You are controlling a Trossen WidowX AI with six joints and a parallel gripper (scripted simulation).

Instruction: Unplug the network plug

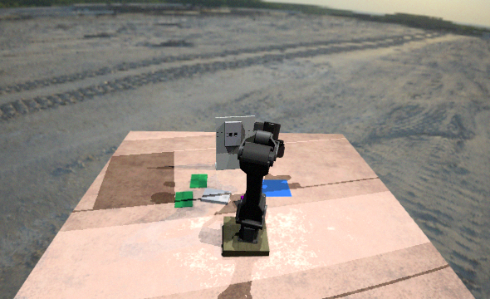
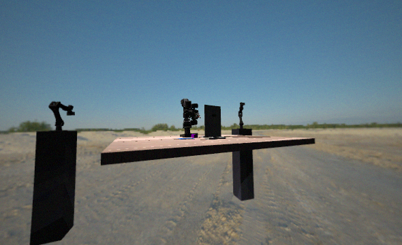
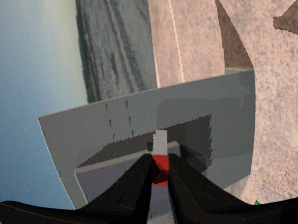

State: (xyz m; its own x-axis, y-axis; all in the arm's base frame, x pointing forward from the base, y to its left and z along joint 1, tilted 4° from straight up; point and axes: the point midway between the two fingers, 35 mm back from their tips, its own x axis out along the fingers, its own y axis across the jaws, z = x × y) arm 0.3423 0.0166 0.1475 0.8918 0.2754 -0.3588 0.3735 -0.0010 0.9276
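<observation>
The plug, red with a light grey front end, is between my fingertips. My gripper is shut on it, in the air on the robot's side of the upright grey panel. The plug is out of the socket block, whose two dark openings show in the top view. The arm hides plug and fingertips there. The thin tab cannot be made out. A flat blue square lies on the table right of the arm, its left part hidden by the arm.
Two green squares and a flat pale grey plate lie left of the arm. A small magenta block is beside the arm's base. Two other arms stand on pedestals beyond the table.
</observation>
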